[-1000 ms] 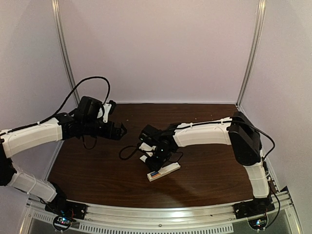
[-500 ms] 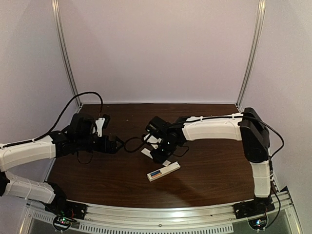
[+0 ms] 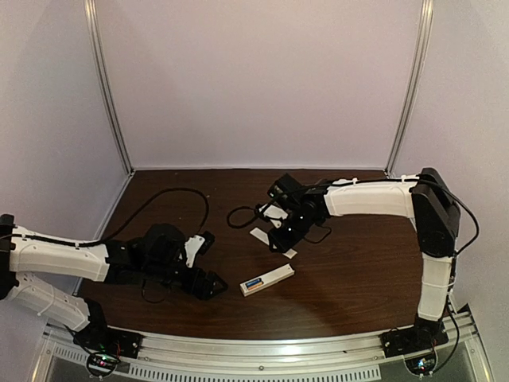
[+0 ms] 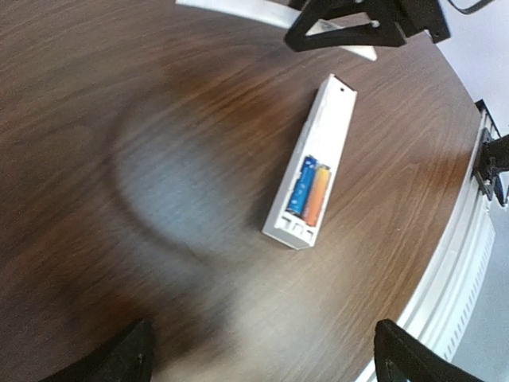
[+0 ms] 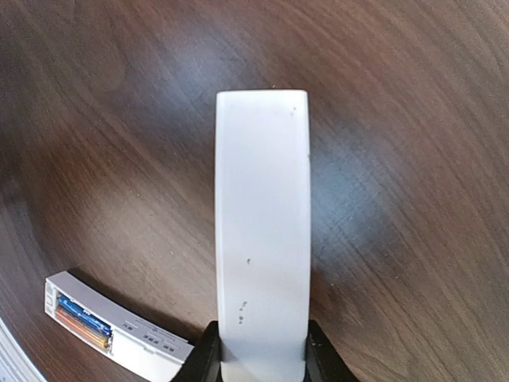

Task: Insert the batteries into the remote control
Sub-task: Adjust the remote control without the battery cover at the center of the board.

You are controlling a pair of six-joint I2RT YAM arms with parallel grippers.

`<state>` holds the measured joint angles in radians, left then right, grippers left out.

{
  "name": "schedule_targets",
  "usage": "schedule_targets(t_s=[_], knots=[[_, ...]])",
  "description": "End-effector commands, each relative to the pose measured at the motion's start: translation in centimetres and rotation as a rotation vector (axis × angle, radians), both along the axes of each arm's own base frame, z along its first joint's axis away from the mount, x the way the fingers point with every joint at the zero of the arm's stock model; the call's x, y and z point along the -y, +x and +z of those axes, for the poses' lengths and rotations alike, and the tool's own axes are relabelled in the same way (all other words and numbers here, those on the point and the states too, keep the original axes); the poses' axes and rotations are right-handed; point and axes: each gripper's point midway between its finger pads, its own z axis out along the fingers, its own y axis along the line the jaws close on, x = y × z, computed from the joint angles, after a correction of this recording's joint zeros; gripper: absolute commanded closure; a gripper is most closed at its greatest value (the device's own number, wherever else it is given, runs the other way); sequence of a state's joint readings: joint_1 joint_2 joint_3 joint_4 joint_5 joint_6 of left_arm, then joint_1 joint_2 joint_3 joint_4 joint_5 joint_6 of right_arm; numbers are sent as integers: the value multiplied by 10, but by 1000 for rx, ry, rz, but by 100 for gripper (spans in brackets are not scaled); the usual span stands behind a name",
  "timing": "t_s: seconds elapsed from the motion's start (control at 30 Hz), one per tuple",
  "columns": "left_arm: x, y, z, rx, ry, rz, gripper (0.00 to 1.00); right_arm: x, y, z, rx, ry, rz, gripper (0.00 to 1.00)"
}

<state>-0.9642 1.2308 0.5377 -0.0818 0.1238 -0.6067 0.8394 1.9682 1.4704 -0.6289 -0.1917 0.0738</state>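
While the left hand (image 3: 209,284) hovers low and spread wide, the right hand (image 3: 281,240) pinches the cover strip (image 5: 262,223).

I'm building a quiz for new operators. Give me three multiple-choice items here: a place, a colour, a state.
1. The batteries sit: A loose beside the remote control; B inside the remote control's open compartment; C out of every view.
2. Their colours: A blue and orange; B both green; C red and black.
3. The right gripper is: A open and empty; B shut on the remote control; C shut on the white cover strip.
Answers: B, the left wrist view shows both in the compartment; A, seen there too; C, the strip sits clamped between its fingers in the right wrist view.
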Motion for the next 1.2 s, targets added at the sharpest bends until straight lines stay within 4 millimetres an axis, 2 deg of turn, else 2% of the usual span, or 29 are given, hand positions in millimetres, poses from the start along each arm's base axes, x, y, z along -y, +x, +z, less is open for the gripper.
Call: schedule_targets(t_s=[0.0, 0.17, 0.27, 0.5, 0.63, 0.83, 1.0, 1.17], knots=[[36, -19, 15, 11, -147, -115, 3, -4, -7, -16, -38, 8, 40, 87], [66, -51, 9, -40, -187, -275, 3, 0, -9, -26, -54, -15, 53, 87], [78, -62, 7, -77, -238, -329, 8, 6, -10, -35, -58, -47, 61, 88], [92, -72, 6, -85, -280, -385, 18, 19, -13, -50, -82, -89, 50, 89], [98, -72, -1, -92, -295, -388, 22, 24, -17, -52, -84, -101, 70, 89], [108, -63, -6, -73, -286, -373, 24, 31, -26, -56, -114, -104, 73, 90], [112, -49, -17, -53, -248, -330, 24, 39, -36, -56, -127, -101, 69, 91], [104, -30, -20, -27, -220, -279, 24, 46, -47, -54, -139, -87, 75, 91]])
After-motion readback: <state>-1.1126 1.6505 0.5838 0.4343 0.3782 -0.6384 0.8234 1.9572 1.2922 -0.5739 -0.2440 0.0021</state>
